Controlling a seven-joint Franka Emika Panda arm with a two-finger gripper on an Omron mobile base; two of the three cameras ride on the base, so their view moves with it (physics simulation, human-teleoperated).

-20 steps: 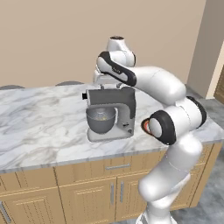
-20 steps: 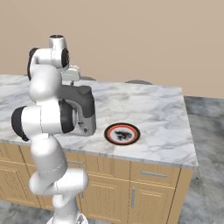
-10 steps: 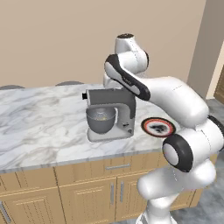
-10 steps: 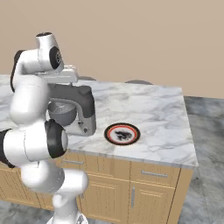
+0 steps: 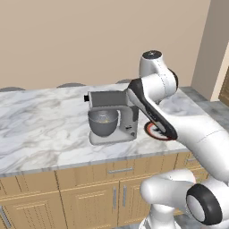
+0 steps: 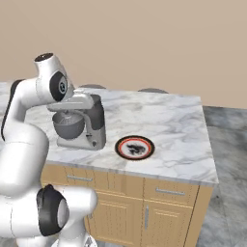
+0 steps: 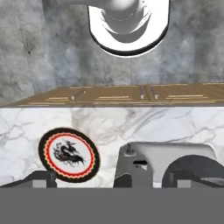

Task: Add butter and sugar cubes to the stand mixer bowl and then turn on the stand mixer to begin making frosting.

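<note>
Hand view: red-rimmed plate [image 7: 66, 154] seen beside stand mixer [image 7: 168, 164] on marble tabletop [image 7: 131, 122].
Gripper: jaws spread fully apart, nothing held.

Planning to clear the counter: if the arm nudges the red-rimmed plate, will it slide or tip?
The red-rimmed plate lies flat and low on the smooth marble counter, so it would probably slide, not tip. It looks rigid, perhaps breakable.
</note>
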